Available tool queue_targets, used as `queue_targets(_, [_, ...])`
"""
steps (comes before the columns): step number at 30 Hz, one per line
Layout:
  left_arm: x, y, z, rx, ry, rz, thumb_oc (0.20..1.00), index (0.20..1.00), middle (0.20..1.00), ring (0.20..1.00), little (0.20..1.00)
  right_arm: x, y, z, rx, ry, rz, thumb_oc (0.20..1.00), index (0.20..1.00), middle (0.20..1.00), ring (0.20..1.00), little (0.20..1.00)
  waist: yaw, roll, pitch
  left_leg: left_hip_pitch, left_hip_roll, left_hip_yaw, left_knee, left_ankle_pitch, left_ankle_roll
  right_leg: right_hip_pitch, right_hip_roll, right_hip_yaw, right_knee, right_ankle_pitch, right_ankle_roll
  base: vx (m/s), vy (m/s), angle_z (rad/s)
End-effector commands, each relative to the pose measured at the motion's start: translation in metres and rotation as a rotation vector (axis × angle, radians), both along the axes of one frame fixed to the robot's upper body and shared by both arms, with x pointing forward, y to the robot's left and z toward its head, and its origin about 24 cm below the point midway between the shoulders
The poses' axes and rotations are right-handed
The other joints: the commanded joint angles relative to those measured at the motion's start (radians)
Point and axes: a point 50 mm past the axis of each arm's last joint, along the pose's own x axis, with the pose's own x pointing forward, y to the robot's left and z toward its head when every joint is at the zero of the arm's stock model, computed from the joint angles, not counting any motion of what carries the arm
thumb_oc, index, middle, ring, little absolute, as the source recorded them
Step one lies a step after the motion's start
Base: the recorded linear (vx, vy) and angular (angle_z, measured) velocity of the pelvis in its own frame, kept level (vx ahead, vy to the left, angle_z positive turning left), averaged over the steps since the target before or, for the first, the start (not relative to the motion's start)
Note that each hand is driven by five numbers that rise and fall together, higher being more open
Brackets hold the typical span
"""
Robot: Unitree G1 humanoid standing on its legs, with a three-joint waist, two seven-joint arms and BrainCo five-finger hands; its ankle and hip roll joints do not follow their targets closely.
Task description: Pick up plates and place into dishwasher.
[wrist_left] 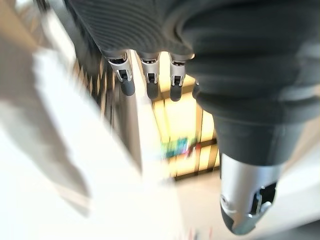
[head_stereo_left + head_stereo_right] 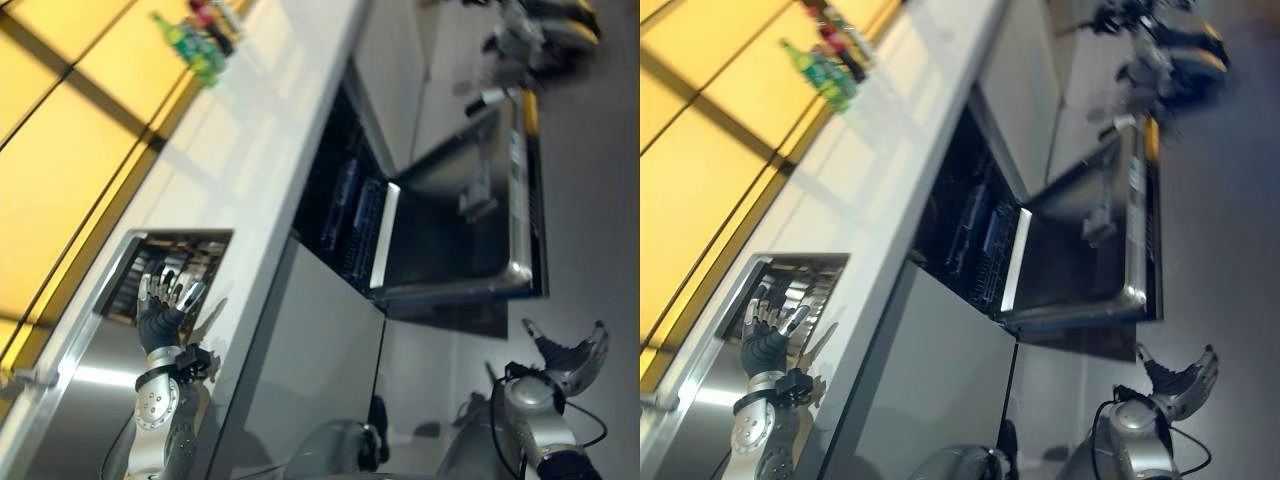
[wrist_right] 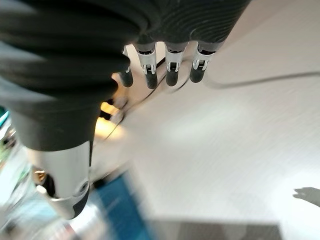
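Left hand (image 2: 162, 310) spreads straight fingers above the sink (image 2: 128, 262); right hand (image 2: 566, 358) hangs relaxed, holding nothing.

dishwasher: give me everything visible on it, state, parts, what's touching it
The dishwasher sits under the white countertop, built in beside pale cabinet fronts. Its door is swung partly down, with a shiny metal-looking inner face and a bright rim. The cavity is dark; a rack with bluish items standing in it shows at the opening, though I can't tell what they are. Nothing touches it: the left robot hand is over the sink, and the right robot hand hangs apart from the door.
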Motion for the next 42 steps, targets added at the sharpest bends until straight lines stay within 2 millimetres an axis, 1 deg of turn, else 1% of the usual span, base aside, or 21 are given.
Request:
queue_targets(1, [0.009, 0.012, 0.034, 0.015, -0.188, 0.057, 1.0, 1.0, 1.0, 1.0, 1.0, 0.017, 0.007, 0.012, 0.107, -0.185, -0.047, 1.0, 1.0, 1.0, 1.0, 1.0, -0.013, -0.022, 0.069, -0.049, -0.013, -0.038, 0.008, 0.079, 0.025, 0.082, 0.021, -0.047, 0.019, -0.027, -0.112, -0.01, 0.145, -0.29])
queue_targets(3, [0.013, 0.007, 0.038, 0.001, -0.201, 0.048, 1.0, 1.0, 1.0, 1.0, 1.0, 0.017, -0.002, 0.006, 0.183, -0.192, -0.103, 1.0, 1.0, 1.0, 1.0, 1.0, -0.026, -0.001, 0.089, -0.067, -0.022, -0.022, 0.015, 0.091, 0.027, 0.063, 0.023, -0.033, -0.01, -0.01, -0.112, 0.03, 0.168, -0.33])
queue_targets(5, [0.015, 0.002, 0.039, -0.008, -0.211, 0.044, 1.0, 1.0, 1.0, 1.0, 1.0, 0.02, -0.005, 0.006, 0.219, -0.216, -0.103, 1.0, 1.0, 1.0, 1.0, 1.0, -0.029, 0.011, 0.105, -0.086, -0.03, -0.012, 0.027, 0.092, 0.03, 0.047, 0.018, -0.028, -0.024, 0.0, -0.112, 0.03, 0.126, -0.34])
queue_targets(7, [0.015, -0.002, 0.042, -0.01, -0.228, 0.037, 1.0, 1.0, 1.0, 1.0, 1.0, 0.027, -0.007, 0.01, 0.253, -0.257, -0.063, 1.0, 1.0, 1.0, 1.0, 1.0, -0.024, 0.02, 0.124, -0.121, -0.039, -0.009, 0.048, 0.09, 0.034, 0.015, 0.016, -0.023, -0.023, 0.005, -0.114, -0.02, 0.08, -0.2])
queue_targets(9, [0.015, -0.007, 0.045, -0.005, -0.251, 0.019, 1.0, 1.0, 1.0, 1.0, 1.0, 0.045, -0.001, 0.019, 0.33, -0.31, 0.053, 1.0, 1.0, 1.0, 1.0, 1.0, -0.016, 0.033, 0.156, -0.182, -0.046, -0.001, 0.087, 0.085, 0.039, -0.049, 0.02, -0.02, 0.004, 0.005, -0.124, -0.07, 0.03, -0.05])
queue_targets(10, [0.015, -0.009, 0.048, 0.001, -0.262, 0.014, 1.0, 1.0, 1.0, 1.0, 1.0, 0.051, 0.002, 0.024, 0.324, -0.328, 0.08, 1.0, 1.0, 1.0, 1.0, 1.0, -0.01, 0.035, 0.166, -0.204, -0.048, 0.002, 0.102, 0.08, 0.042, -0.074, 0.021, -0.019, 0.023, 0.003, -0.13, -0.05, -0.023, -0.04])
queue_targets(13, [0.018, -0.017, 0.054, 0.026, -0.281, -0.012, 1.0, 1.0, 1.0, 1.0, 1.0, 0.08, 0.023, 0.049, 0.372, -0.45, 0.247, 1.0, 1.0, 1.0, 1.0, 1.0, 0.021, 0.037, 0.168, -0.345, -0.061, 0.007, 0.184, 0.045, 0.058, -0.223, 0.029, -0.02, 0.14, -0.031, -0.155, -0.05, -0.037, -0.08])
queue_targets(15, [0.019, -0.021, 0.058, 0.034, -0.289, -0.018, 1.0, 1.0, 1.0, 1.0, 1.0, 0.093, 0.037, 0.064, 0.395, -0.532, 0.353, 1.0, 1.0, 1.0, 1.0, 1.0, 0.04, 0.04, 0.168, -0.429, -0.069, 0.011, 0.223, 0.022, 0.074, -0.316, 0.04, -0.015, 0.21, -0.047, -0.172, 0.02, -0.048, -0.13])
queue_targets(16, [0.02, -0.024, 0.058, 0.04, -0.288, -0.024, 1.0, 1.0, 1.0, 1.0, 1.0, 0.098, 0.042, 0.072, 0.387, -0.571, 0.387, 1.0, 1.0, 1.0, 1.0, 1.0, 0.049, 0.038, 0.168, -0.453, -0.075, 0.009, 0.253, -0.011, 0.079, -0.348, 0.042, -0.005, 0.251, -0.085, -0.173, 0.09, -0.056, -0.19])
queue_targets(18, [0.022, -0.029, 0.059, 0.046, -0.285, -0.035, 1.0, 1.0, 1.0, 1.0, 1.0, 0.108, 0.049, 0.092, 0.391, -0.664, 0.423, 1.0, 1.0, 1.0, 1.0, 1.0, 0.061, 0.043, 0.168, -0.523, -0.086, 0.013, 0.296, -0.025, 0.094, -0.427, 0.053, 0.008, 0.312, -0.104, -0.18, 0.06, -0.049, -0.05])
queue_targets(19, [0.023, -0.03, 0.06, 0.049, -0.287, -0.037, 1.0, 1.0, 1.0, 1.0, 1.0, 0.111, 0.048, 0.1, 0.384, -0.691, 0.423, 1.0, 1.0, 1.0, 1.0, 1.0, 0.065, 0.045, 0.168, -0.543, -0.091, 0.014, 0.308, -0.03, 0.098, -0.449, 0.057, 0.013, 0.329, -0.109, -0.184, 0.05, -0.04, 0.11])
queue_targets(20, [0.023, -0.032, 0.06, 0.056, -0.284, -0.044, 1.0, 1.0, 1.0, 1.0, 1.0, 0.115, 0.044, 0.115, 0.371, -0.753, 0.429, 1.0, 1.0, 1.0, 1.0, 1.0, 0.076, 0.053, 0.168, -0.579, -0.099, 0.016, 0.329, -0.036, 0.109, -0.488, 0.061, 0.016, 0.362, -0.12, -0.19, 0.07, -0.029, 0.18])
queue_targets(24, [0.02, -0.032, 0.059, 0.062, -0.289, -0.057, 1.0, 1.0, 1.0, 1.0, 1.0, 0.124, 0.024, 0.154, 0.344, -0.897, 0.459, 1.0, 1.0, 1.0, 1.0, 1.0, 0.104, 0.078, 0.168, -0.669, -0.131, 0.022, 0.399, -0.061, 0.136, -0.582, 0.07, 0.03, 0.458, -0.145, -0.202, 0.08, -0.031, 0.13])
queue_targets(26, [0.017, -0.03, 0.058, 0.067, -0.289, -0.073, 1.0, 1.0, 1.0, 1.0, 1.0, 0.128, 0.021, 0.173, 0.344, -0.956, 0.534, 1.0, 1.0, 1.0, 1.0, 1.0, 0.118, 0.087, 0.168, -0.705, -0.146, 0.023, 0.431, -0.071, 0.145, -0.615, 0.071, 0.03, 0.497, -0.156, -0.206, 0.1, -0.061, 0.11])
queue_targets(27, [0.016, -0.029, 0.058, 0.068, -0.289, -0.084, 1.0, 1.0, 1.0, 1.0, 1.0, 0.13, 0.023, 0.184, 0.331, -0.981, 0.596, 1.0, 1.0, 1.0, 1.0, 1.0, 0.125, 0.09, 0.168, -0.719, -0.154, 0.021, 0.443, -0.075, 0.149, -0.629, 0.073, 0.031, 0.511, -0.159, -0.207, 0.09, -0.051, 0.1])
queue_targets(29, [0.014, -0.026, 0.058, 0.074, -0.286, -0.1, 1.0, 1.0, 1.0, 1.0, 1.0, 0.134, 0.033, 0.201, 0.285, -0.999, 0.753, 1.0, 1.0, 1.0, 1.0, 1.0, 0.137, 0.092, 0.168, -0.748, -0.163, 0.018, 0.461, -0.077, 0.151, -0.657, 0.073, 0.031, 0.533, -0.16, -0.207, 0.08, -0.044, 0.04])
queue_targets(31, [0.013, -0.024, 0.057, 0.074, -0.284, -0.112, 1.0, 1.0, 1.0, 1.0, 1.0, 0.137, 0.048, 0.221, 0.23, -0.997, 0.927, 1.0, 1.0, 1.0, 1.0, 1.0, 0.146, 0.094, 0.168, -0.772, -0.169, 0.016, 0.469, -0.073, 0.152, -0.676, 0.073, 0.03, 0.54, -0.159, -0.205, 0.06, -0.024, -0.04])
queue_targets(33, [0.011, -0.02, 0.056, 0.074, -0.286, -0.117, 1.0, 1.0, 1.0, 1.0, 1.0, 0.141, 0.06, 0.234, 0.211, -0.966, 1.099, 1.0, 1.0, 1.0, 1.0, 1.0, 0.152, 0.093, 0.168, -0.786, -0.17, 0.016, 0.475, -0.07, 0.153, -0.69, 0.072, 0.029, 0.548, -0.158, -0.201, 0.04, -0.013, 0.04])
queue_targets(35, [0.01, -0.015, 0.057, 0.083, -0.292, -0.123, 1.0, 1.0, 1.0, 1.0, 1.0, 0.144, 0.068, 0.241, 0.191, -0.909, 1.235, 1.0, 1.0, 1.0, 1.0, 1.0, 0.159, 0.092, 0.168, -0.794, -0.172, 0.013, 0.485, -0.07, 0.152, -0.696, 0.069, 0.027, 0.555, -0.157, -0.199, 0.03, -0.025, 0.13])
queue_targets(39, [0.008, -0.006, 0.06, 0.092, -0.308, -0.144, 1.0, 1.0, 1.0, 1.0, 1.0, 0.148, 0.084, 0.256, 0.12, -0.787, 1.44, 1.0, 1.0, 1.0, 1.0, 1.0, 0.18, 0.088, 0.168, -0.784, -0.183, -0.004, 0.489, -0.066, 0.148, -0.68, 0.056, 0.012, 0.556, -0.156, -0.193, 0.01, -0.039, -0.02])
queue_targets(42, [0.007, -0.002, 0.063, 0.096, -0.313, -0.164, 1.0, 1.0, 1.0, 1.0, 1.0, 0.148, 0.094, 0.269, 0.076, -0.756, 1.524, 1.0, 1.0, 1.0, 1.0, 1.0, 0.197, 0.081, 0.168, -0.764, -0.186, -0.017, 0.482, -0.054, 0.143, -0.655, 0.041, -0.006, 0.55, -0.153, -0.188, 0.0, -0.033, 0.06])
